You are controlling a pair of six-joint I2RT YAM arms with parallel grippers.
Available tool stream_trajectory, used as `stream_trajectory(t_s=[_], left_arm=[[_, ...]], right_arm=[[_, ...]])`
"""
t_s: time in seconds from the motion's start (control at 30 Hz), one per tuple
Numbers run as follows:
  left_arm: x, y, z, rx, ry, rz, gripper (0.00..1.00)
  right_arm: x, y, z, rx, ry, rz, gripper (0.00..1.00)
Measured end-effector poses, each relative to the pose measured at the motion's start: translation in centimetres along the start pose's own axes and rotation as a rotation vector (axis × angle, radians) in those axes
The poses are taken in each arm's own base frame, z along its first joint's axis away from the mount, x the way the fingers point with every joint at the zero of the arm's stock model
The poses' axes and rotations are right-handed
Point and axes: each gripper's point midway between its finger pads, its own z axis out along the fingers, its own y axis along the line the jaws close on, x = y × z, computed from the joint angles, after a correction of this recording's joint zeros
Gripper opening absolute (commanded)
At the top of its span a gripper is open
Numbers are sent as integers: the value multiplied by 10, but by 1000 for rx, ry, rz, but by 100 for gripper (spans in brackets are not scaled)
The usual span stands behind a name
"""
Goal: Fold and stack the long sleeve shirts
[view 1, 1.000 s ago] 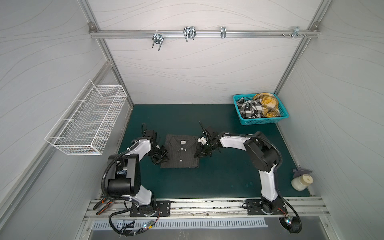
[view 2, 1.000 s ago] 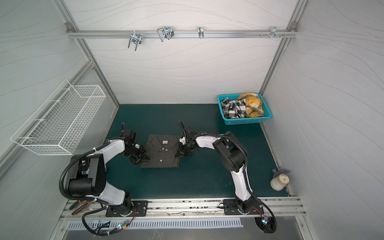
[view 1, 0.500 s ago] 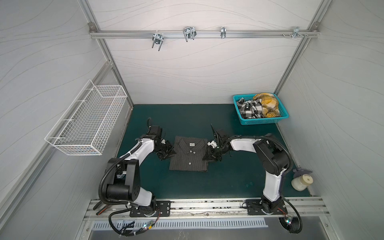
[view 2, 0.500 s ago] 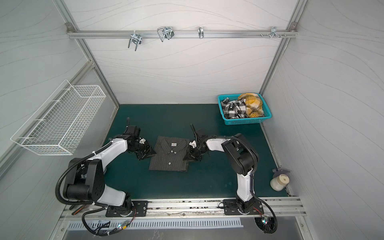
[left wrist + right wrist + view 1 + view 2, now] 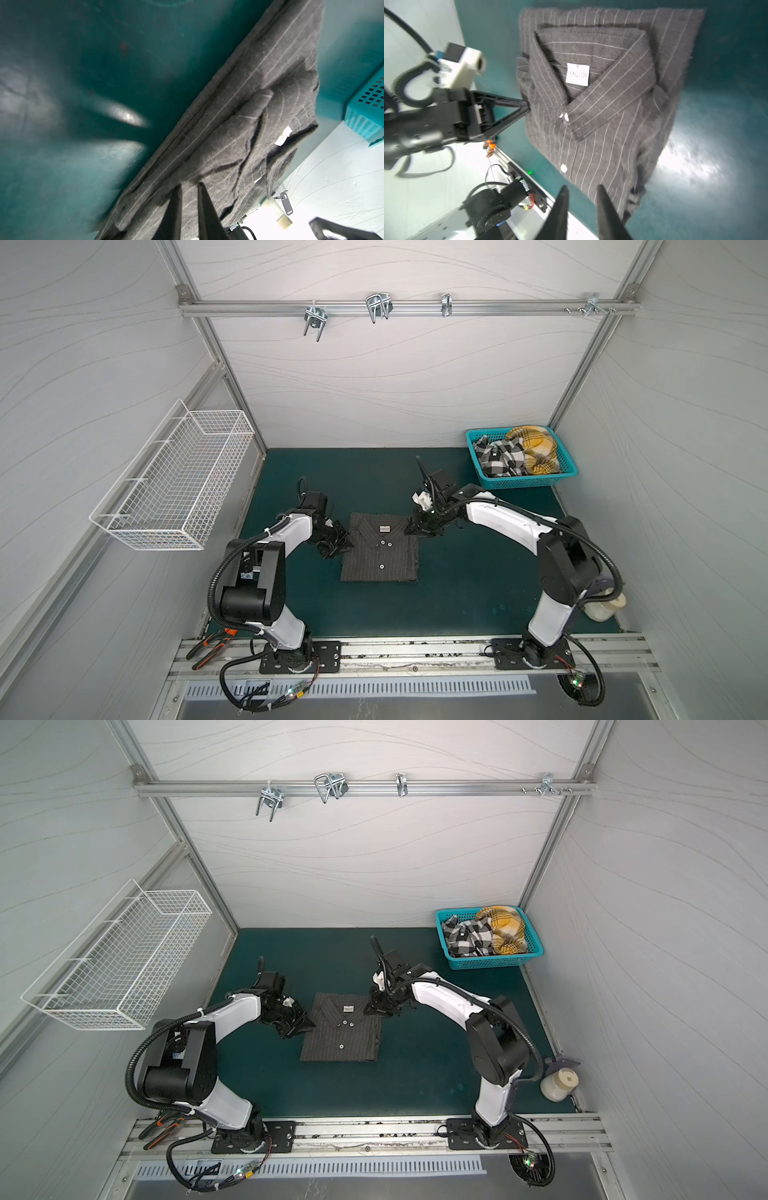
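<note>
Pale grey wavy-lined walls [image 5: 395, 377], aluminium rail [image 5: 519, 307] with metal hooks [image 5: 377, 310] across the back, white wire basket [image 5: 174, 489] on a side wall, dark green worktop [image 5: 457, 593] with soft glare

Charcoal pinstriped shirt [image 5: 380, 558], teal mat [image 5: 457, 593], turquoise basket [image 5: 528, 482].

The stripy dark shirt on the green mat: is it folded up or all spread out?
Folded. The pinstriped shirt lies as a compact rectangle, collar and buttons on top, no sleeves sticking out.

The charcoal pinstriped shirt [image 5: 380, 549] lies folded square on the green desk [image 5: 457, 580], collar and buttons up. The black-and-white plaid shirt [image 5: 496, 454] and yellow plaid shirt [image 5: 536, 445] sit crumpled in the teal basket [image 5: 528, 482].
</note>
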Motion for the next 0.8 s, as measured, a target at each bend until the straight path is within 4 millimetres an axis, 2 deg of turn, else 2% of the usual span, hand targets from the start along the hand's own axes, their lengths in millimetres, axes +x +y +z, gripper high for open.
stream_trajectory(t_s=[0.13,0.2,0.37,0.5,0.67,0.73,0.8], left_arm=[[3,4,3,-5,9,-10,15],[4,6,4,-7,12,-13,14],[5,9,9,-3,20,-15,14],[7,12,13,5,27,-19,13],[11,13,15,21,44,-22,14],[13,12,14,27,46,-21,15],[15,9,9,36,41,-15,15]], right_arm=[[-1,-28,31,51,62,59,14],[-1,-39,39,69,79,81,12],[-7,-60,38,83,74,123,10],[-2,-77,40,99,89,147,8],[1,-78,37,116,98,120,11],[3,-73,26,130,86,95,14],[5,-61,7,140,55,59,15]])
